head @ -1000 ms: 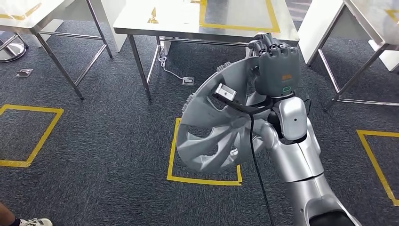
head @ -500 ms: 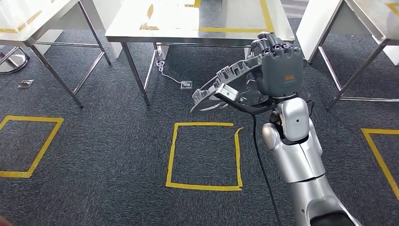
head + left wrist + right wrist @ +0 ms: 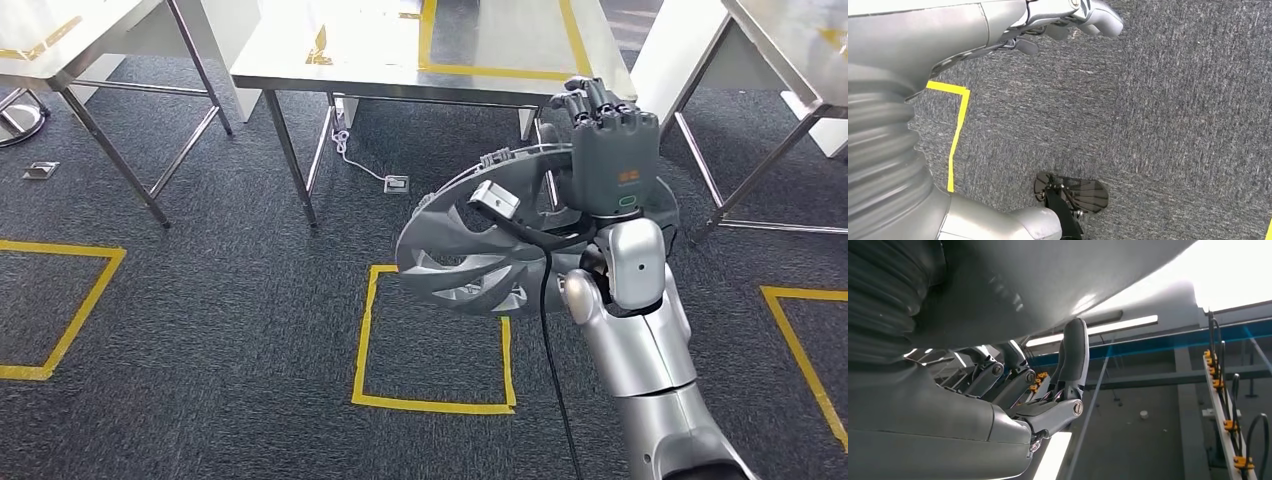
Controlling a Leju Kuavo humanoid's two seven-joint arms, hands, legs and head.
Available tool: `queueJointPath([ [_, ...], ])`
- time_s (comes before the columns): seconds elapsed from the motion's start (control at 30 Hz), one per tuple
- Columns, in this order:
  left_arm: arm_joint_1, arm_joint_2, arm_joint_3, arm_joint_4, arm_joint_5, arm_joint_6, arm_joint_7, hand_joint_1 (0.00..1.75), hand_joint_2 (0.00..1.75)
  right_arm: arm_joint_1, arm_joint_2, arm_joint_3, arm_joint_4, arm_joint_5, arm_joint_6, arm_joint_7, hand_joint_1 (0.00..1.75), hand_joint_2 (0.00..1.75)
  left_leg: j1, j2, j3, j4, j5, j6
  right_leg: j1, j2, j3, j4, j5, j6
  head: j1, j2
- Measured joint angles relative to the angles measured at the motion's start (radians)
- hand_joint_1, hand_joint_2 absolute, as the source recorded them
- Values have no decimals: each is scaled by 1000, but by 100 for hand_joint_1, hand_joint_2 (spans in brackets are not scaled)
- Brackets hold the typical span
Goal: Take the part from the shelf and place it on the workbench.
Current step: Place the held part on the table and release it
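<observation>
Silver wheel cover (image 3: 480, 262) held steeply tilted by its rim in the clamped right robot hand (image 3: 612, 150), carried toward the steel bench (image 3: 300, 60) at twelve o'clock. Left robot hand (image 3: 1068, 20) hangs, grip unclear.

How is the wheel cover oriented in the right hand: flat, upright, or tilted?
Tilted. The right hand grips the wheel cover at its rim; its spoked face shows as a slanted oval above the carpet.
</observation>
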Motion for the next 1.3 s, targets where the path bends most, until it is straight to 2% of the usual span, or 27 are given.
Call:
queueJointPath([
  [0.03, 0, 0, 0, 0, -1, 0, 1, 0, 175, 3, 0, -2, -1, 2, 0, 0, 175, 175, 0, 0, 4, 2, -4, -1, -2, -1, 10, -38, 36, 0, 0, 0],
  [0.07, -1, -1, 0, 0, -2, -1, 2, 0, 175, 5, -1, -4, -2, 3, 0, 0, 175, 175, 0, -1, 8, 4, -9, -4, -3, -1, 37, -108, 81, -2, 0, 0],
  [0.13, -2, -2, 0, 0, -4, -2, 3, 0, 175, 4, -1, -8, -6, 4, -1, 0, 175, 175, -2, -2, 12, 8, -18, -13, -1, -2, 95, -236, 133, -8, 0, 0],
  [0.17, -3, -2, 0, 0, -6, -2, 4, 0, 175, 4, -2, -9, -7, 4, -2, 0, 175, 175, -4, -2, 13, 9, -20, -19, 2, -2, 110, -268, 139, -13, -1, 0],
  [0.23, -3, -2, 0, 0, -10, -4, 5, 0, 175, 6, -2, -11, -8, 4, -3, 0, 175, 175, -5, -3, 14, 5, -21, -31, 5, -1, 115, -279, 135, -26, -1, 0],
  [0.3, -5, -3, 0, 0, -13, -4, 6, 0, 175, 6, -3, -13, -10, 4, -4, 0, 175, 175, -3, -1, 11, 17, -31, -42, 2, -1, 120, -284, 136, -40, -1, 0],
  [0.37, -7, -3, 0, 0, -14, -5, 7, 0, 175, 5, -3, -13, -12, 4, -5, 0, 175, 175, -2, 0, -25, 93, -72, -50, -2, -2, 127, -289, 135, -52, -3, 0],
  [0.43, -8, -3, 0, 0, -14, -7, 7, 0, 175, 5, -3, -14, -13, 4, -5, 1, 175, 175, -1, 1, -94, 226, -127, -55, 0, -3, 129, -288, 132, -59, -5, 0],
  [0.47, -8, -3, 0, 0, -14, -8, 8, 0, 175, 5, -3, -14, -13, 4, -5, 1, 175, 175, -1, 1, -124, 278, -139, -57, 1, -3, 129, -288, 130, -60, -6, 0],
  [0.5, -8, -3, 0, 0, -14, -9, 8, 0, 175, 5, -3, -14, -13, 4, -4, 1, 175, 175, -1, 1, -138, 295, -131, -57, 1, -2, 131, -286, 128, -61, -6, 0],
  [0.53, -9, -3, 0, 0, -14, -10, 8, 0, 175, 4, -3, -15, -13, 4, -4, 1, 175, 175, 0, 1, -132, 270, -104, -56, 1, -1, 133, -285, 125, -60, -6, 0],
  [0.6, -11, -3, 0, 0, -13, -10, 8, 0, 175, -1, -3, -18, -13, 4, -3, 2, 175, 175, -1, 2, -73, 136, -30, -50, 1, 0, 140, -280, 117, -54, -6, 0],
  [0.63, -12, -3, 0, 0, -12, -10, 8, 0, 175, -5, -3, -21, -12, 4, -3, 2, 175, 175, -2, 2, -44, 74, -7, -45, 3, 0, 141, -276, 113, -50, -6, 0],
  [0.67, -13, -2, 0, 0, -12, -10, 8, 0, 175, -9, -3, -24, -12, 4, -2, 2, 175, 175, -3, 2, -26, 34, 3, -40, 5, 1, 141, -274, 110, -45, -6, 0],
  [0.77, -13, -2, 0, 0, -12, -12, 10, 0, 175, -17, -3, -32, -10, 2, 1, 0, 175, 175, -5, 1, -16, 14, 0, -24, 6, 2, 141, -277, 108, -28, -6, 0],
  [0.83, -13, -3, 0, 0, -10, -12, 11, 0, 175, -24, -4, -35, -4, -6, -1, -2, 175, 175, -1, 1, -9, 7, 2, -12, 5, 1, 131, -254, 92, -16, -5, 0],
  [0.87, -14, -3, 0, 0, -8, -12, 11, 0, 175, -29, -4, -36, 0, -11, -4, -4, 175, 175, 1, 1, -5, 4, 2, -7, 3, 0, 112, -213, 71, -11, -3, 0],
  [0.93, -14, -3, 0, 0, -3, -12, 11, 0, 175, -37, -4, -37, 12, -16, -9, -6, 175, 175, 2, 2, -1, 3, -1, -1, 1, -1, 42, -81, 16, -2, -2, 0],
  [0.97, -13, -3, 0, 0, 0, -12, 11, 0, 175, -39, -4, -37, 19, -16, -10, -7, 175, 175, 2, 2, 0, 4, -3, 0, -1, -1, 6, -21, -1, 1, -2, 0],
  [1.0, -12, -3, 0, 0, 2, -12, 11, 0, 175, -39, -4, -37, 25, -17, -10, -6, 175, 175, 2, 1, 2, 4, -6, 0, -2, -1, -16, 11, -1, 2, -1, 0],
  [1.03, -12, -3, 0, 0, 3, -12, 11, 0, 175, -39, -4, -37, 31, -17, -10, -6, 175, 175, 2, 0, 5, 5, -9, -1, -4, -1, -18, 2, 19, 2, -1, 0],
  [1.07, -11, -3, 0, 0, 4, -12, 11, 0, 175, -40, -4, -37, 36, -17, -10, -6, 175, 175, 3, -2, 9, 6, -13, -3, -5, -2, 1, -48, 55, 2, -1, 0],
  [1.1, -11, -3, 0, 0, 4, -12, 11, 0, 175, -42, -3, -37, 39, -17, -11, -5, 175, 175, 3, -3, 14, 7, -17, -7, -7, -3, 35, -125, 96, 1, -1, 0],
  [1.17, -12, -3, 0, 0, 5, -12, 11, 0, 175, -48, -2, -37, 45, -17, -12, -5, 175, 175, 1, -6, 19, 9, -27, -17, -3, -4, 94, -247, 138, -6, -1, 0],
  [1.2, -12, -2, 0, 0, 5, -12, 12, 0, 175, -50, -2, -37, 47, -17, -12, -4, 175, 175, 0, -7, 20, 8, -30, -23, 0, -4, 108, -274, 141, -11, -1, 0],
  [1.23, -11, -2, 0, 0, 6, -12, 12, 0, 175, -52, -1, -37, 49, -17, -13, -5, 175, 175, -1, -8, 22, 6, -32, -30, 3, -3, 111, -277, 134, -17, -1, 0],
  [1.3, -11, -2, 0, 0, 7, -11, 12, 0, 175, -54, 0, -37, 52, -18, -14, -5, 175, 175, 0, -7, 27, 2, -38, -41, 1, -2, 117, -281, 130, -30, -1, 0],
])
